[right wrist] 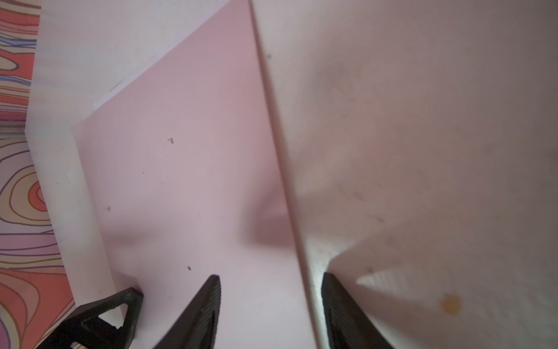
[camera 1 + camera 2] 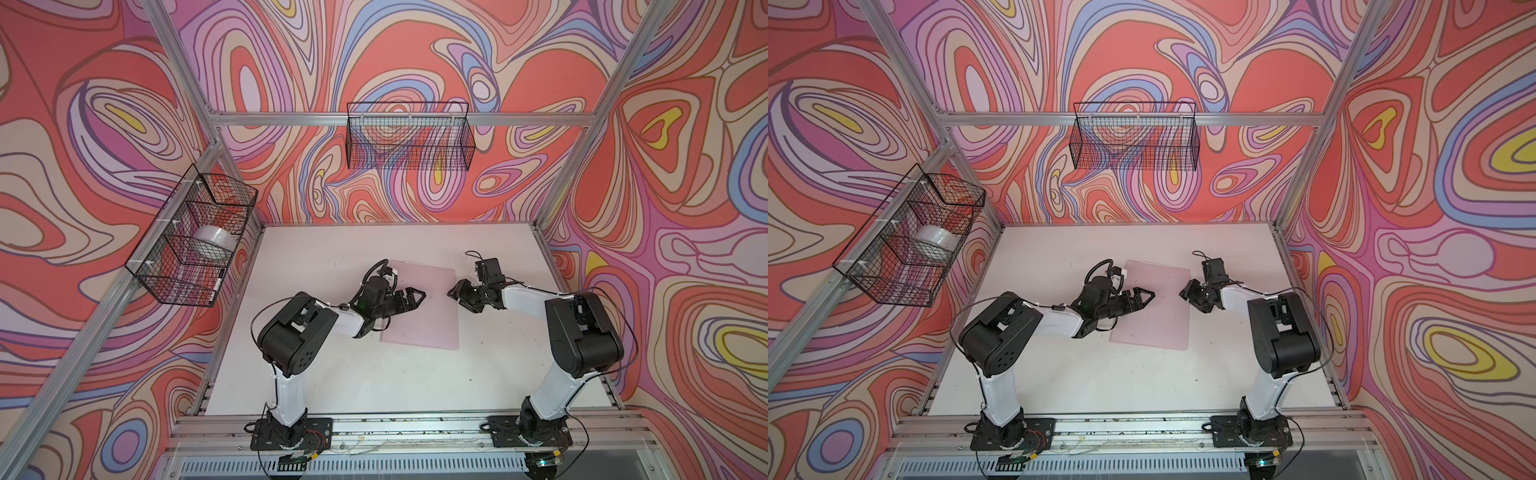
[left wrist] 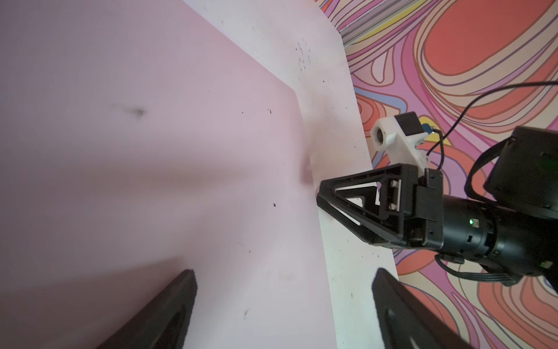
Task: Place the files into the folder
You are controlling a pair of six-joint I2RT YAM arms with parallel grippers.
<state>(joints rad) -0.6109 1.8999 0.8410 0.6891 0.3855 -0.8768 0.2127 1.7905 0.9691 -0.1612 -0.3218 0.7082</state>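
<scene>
The folder (image 2: pixel 428 307) lies shut and flat at the middle of the table (image 2: pixel 332 374); the files we cannot see — perhaps inside. The right gripper (image 1: pixel 269 276), jaws parted, straddles its right edge: we would pinch only the cover (image 1: pixel 181 181), low, then lift slowly. The left gripper (image 3: pixel 283 272) hovers wide open above; wire baskets (image 2: pixel 409 137) hang well apart.

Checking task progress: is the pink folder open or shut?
Shut. The folder lies flat on the table as one plain pink sheet; no inside face or clip shows.
</scene>
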